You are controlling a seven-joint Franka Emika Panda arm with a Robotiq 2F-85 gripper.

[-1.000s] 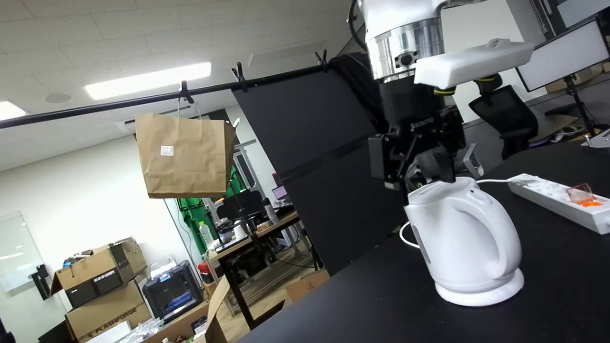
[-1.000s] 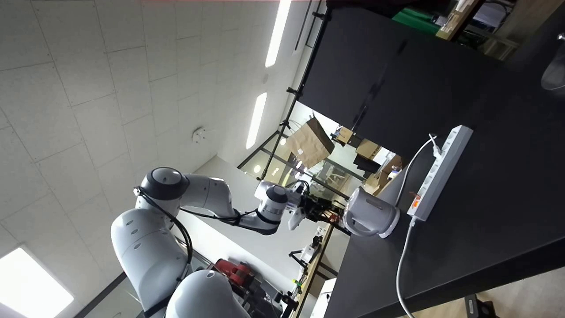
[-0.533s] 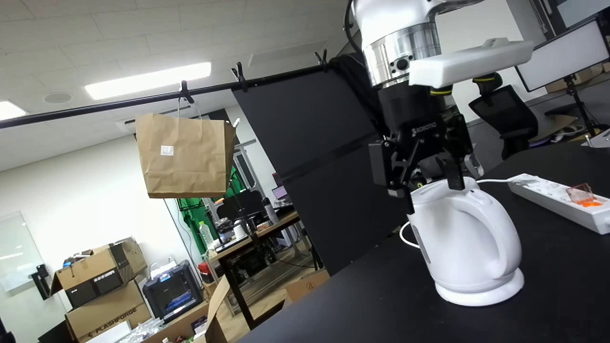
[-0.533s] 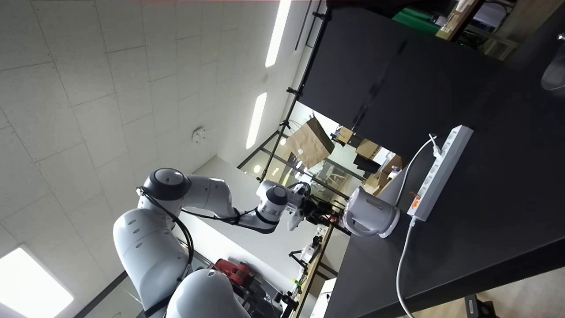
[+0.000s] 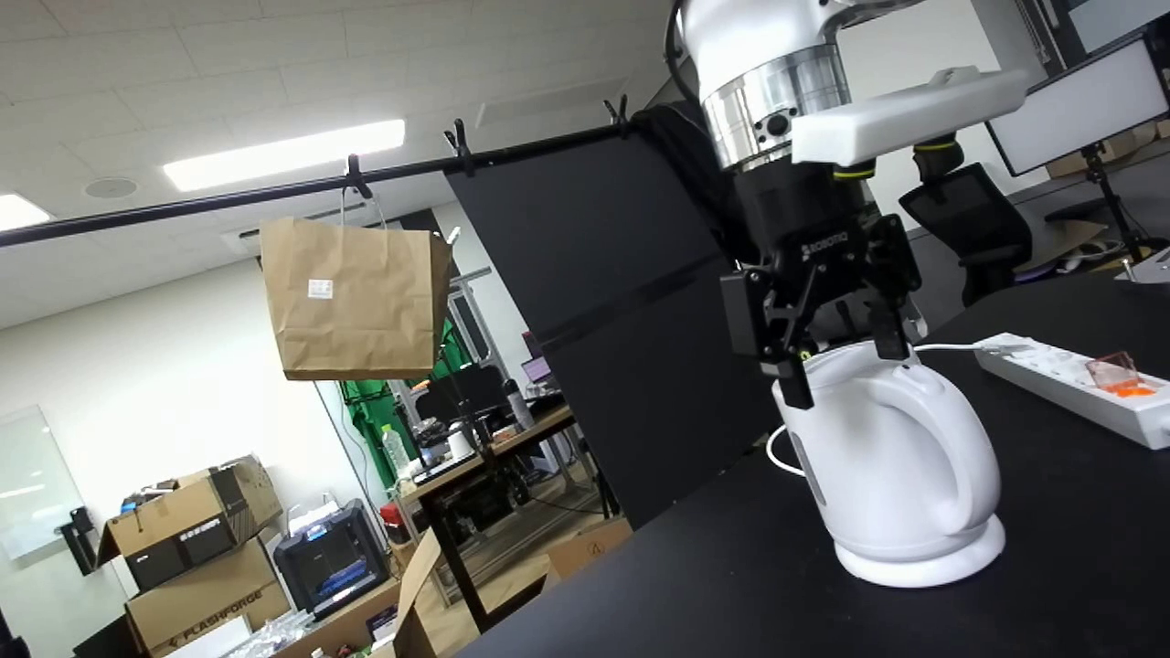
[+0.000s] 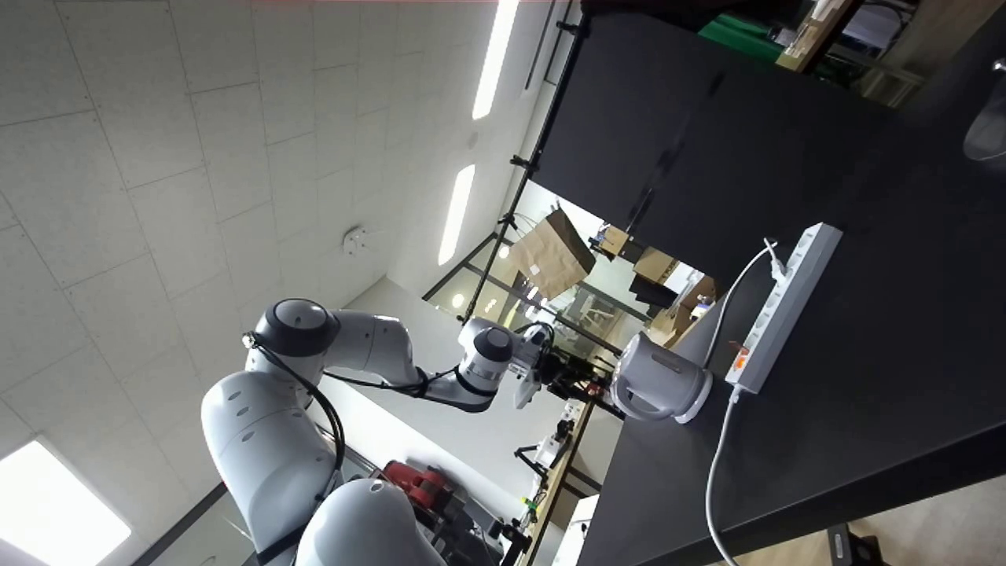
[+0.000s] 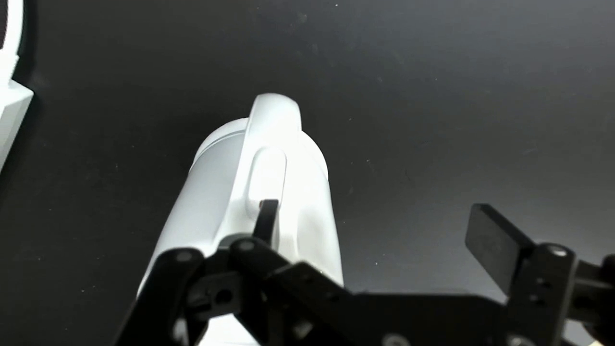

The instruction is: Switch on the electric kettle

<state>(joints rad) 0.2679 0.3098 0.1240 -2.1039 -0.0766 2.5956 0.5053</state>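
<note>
Hiding part of the kettle [image 5: 891, 466], gripper [image 5: 846, 376] spread, contact unclear

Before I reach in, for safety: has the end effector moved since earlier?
Yes: the end effector shifted rightward in an exterior view, nearer the electric kettle's handle.

One kettle [image 5: 882, 466], one pincer [image 5: 845, 367], one power strip [image 6: 784, 308] show.

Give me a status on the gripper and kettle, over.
Gripper open, by the top of the electric kettle, contact unclear. Kettle upright; can't tell whether it's on. Nothing seen in the way; power strip to one side.
</note>
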